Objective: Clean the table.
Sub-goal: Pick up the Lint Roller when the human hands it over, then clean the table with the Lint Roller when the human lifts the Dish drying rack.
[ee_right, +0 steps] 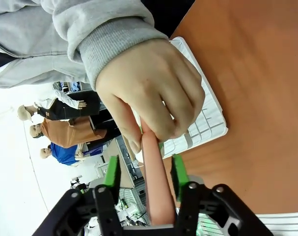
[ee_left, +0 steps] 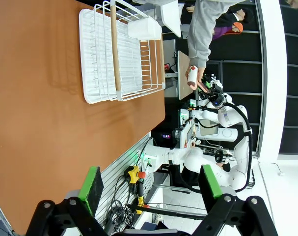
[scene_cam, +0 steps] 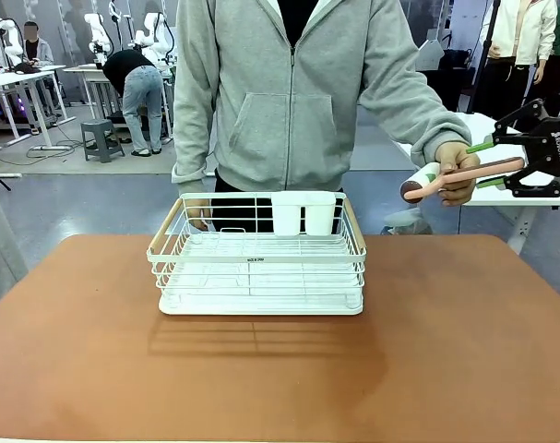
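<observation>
The table [scene_cam: 464,351] is wide, w/ a matte red-brown top and rounded corners; it takes the whole lower part of the front view. In its middle stands a white wire dish rack [scene_cam: 261,277] w/ wood handles and two white cups [scene_cam: 303,214] at its far side. A soft shadow lies on the top in front of the rack. My right gripper [ee_right: 145,171] is raised beyond the table's right side, fingers apart. The pink handle of a roller [scene_cam: 425,181] lies between the pads, but there is a gap at one side, so it is not clamped. The person's hand [ee_right: 153,93] grips the same handle. The other hand [scene_cam: 198,214] rests at the rack's far left corner. My left gripper [ee_left: 151,184] is spread wide w/ nothing in it, by the table's edge on my side. Behind: grey floor, white tables, a stool [scene_cam: 101,138], other people.
</observation>
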Robot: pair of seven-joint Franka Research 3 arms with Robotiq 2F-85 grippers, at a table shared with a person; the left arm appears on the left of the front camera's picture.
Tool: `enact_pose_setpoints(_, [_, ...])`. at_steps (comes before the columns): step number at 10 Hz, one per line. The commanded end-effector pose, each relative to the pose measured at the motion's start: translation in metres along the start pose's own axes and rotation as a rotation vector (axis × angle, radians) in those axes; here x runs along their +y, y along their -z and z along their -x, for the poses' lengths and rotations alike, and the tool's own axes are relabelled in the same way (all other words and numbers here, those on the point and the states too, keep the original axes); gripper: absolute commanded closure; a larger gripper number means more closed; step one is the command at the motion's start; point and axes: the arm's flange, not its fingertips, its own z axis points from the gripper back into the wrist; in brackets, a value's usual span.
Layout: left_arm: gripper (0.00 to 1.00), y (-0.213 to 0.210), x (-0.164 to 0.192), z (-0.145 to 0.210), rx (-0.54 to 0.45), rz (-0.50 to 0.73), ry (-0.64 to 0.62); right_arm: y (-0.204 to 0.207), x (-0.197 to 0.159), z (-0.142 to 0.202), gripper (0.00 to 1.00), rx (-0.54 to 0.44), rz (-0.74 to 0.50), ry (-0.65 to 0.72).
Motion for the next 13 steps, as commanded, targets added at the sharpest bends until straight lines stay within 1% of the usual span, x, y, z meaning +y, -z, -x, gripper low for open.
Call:
enact_pose_setpoints(1, [0.0,-0.0024,-0.0012,0.0029,0.002,0.007,0.001,0.0031,-0.0062,-0.0005,1.0,-0.011,-0.027,-0.019])
enact_pose_setpoints(6, [0.0,-0.0024,-0.0012,0.0029,0.002,0.007,0.001,-0.0003,-0.0112,-0.0034,1.0,-0.008,-0.035,-0.019])
enact_pose_setpoints(7, [0.0,-0.0024,-0.0012,0.0029,0.002,0.007,0.001,-0.0024,-0.0041,-0.0045,1.0,-0.005,-0.003,-0.003])
enact_pose_setpoints(13, [0.0,-0.0024,-0.0012,0.0029,0.002,0.007,0.001,-0.0024,-0.0041,-0.0045,1.0,-0.005,-0.003,-0.003])
